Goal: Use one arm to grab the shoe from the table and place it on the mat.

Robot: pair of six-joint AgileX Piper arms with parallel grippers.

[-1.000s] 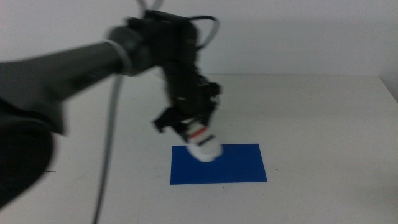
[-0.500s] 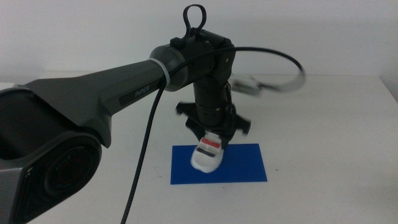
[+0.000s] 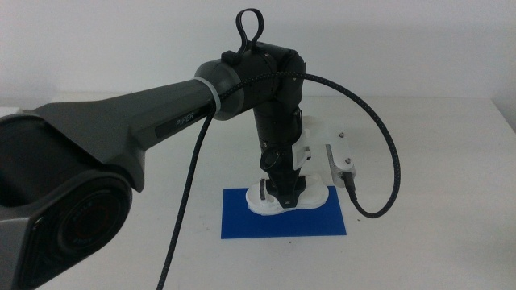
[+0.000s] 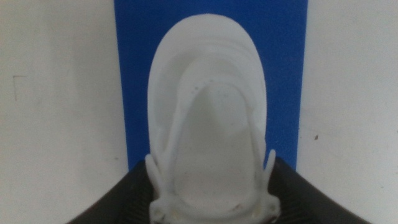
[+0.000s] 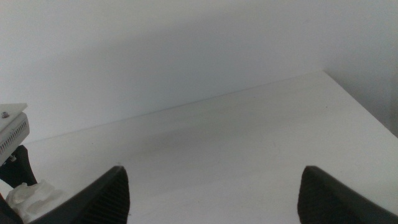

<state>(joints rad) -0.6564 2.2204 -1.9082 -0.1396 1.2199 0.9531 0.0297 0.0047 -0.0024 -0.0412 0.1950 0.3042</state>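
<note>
The white chunky-soled shoe lies on the deep-blue mat in the middle view, lengthwise along it. My left gripper comes straight down from above and is shut on the shoe's middle, leaving its black strap in sight. In the left wrist view the shoe sits between my dark jaws, with the left gripper at its near end, and the mat shows under it. My right gripper is open and empty over the white table, out of the middle view.
The left arm's thick link crosses the left half of the middle view. Its black cable loops out to the right of the mat. White tabletop lies around the mat, with a wall behind.
The left arm has swung the shoe over the mat, turned it and lowered it. The shoe, held tilted above the mat's left part before, now lies flat on the mat.
</note>
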